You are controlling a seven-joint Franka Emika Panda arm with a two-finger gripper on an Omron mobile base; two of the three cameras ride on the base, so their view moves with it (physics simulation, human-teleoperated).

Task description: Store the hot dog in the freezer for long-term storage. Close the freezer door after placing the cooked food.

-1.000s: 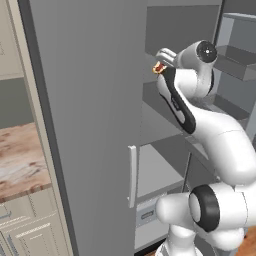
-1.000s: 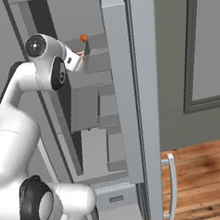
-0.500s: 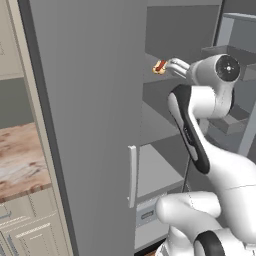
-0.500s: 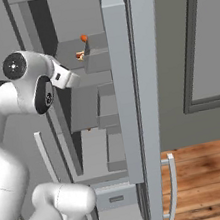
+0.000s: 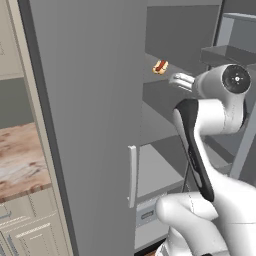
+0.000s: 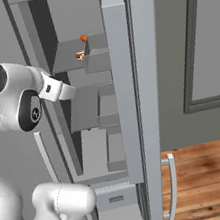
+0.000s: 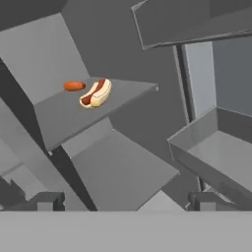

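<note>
The hot dog (image 7: 96,93), a tan bun with a reddish sausage, lies on an upper grey shelf (image 7: 74,115) inside the freezer (image 6: 84,111). It also shows as a small piece on that shelf in the left base view (image 5: 160,66) and the right base view (image 6: 79,55). My gripper (image 7: 127,202) is open and holds nothing; it hangs back from the shelf, below and in front of the hot dog (image 5: 179,80). The freezer door (image 6: 151,100) stands open on the right, its grey bins (image 6: 120,54) facing the compartment.
A small elongated orange item (image 7: 74,86) lies just behind the hot dog on the same shelf. The plain grey door (image 5: 85,125) with its pale handle (image 5: 131,175) stays shut at left. A door bin (image 7: 216,147) juts in at right. Lower shelves and a drawer (image 6: 114,200) sit below.
My gripper has let go of the hot dog, which now rests on the upper shelf. The hand has drawn back and down, away from the shelf.
</note>
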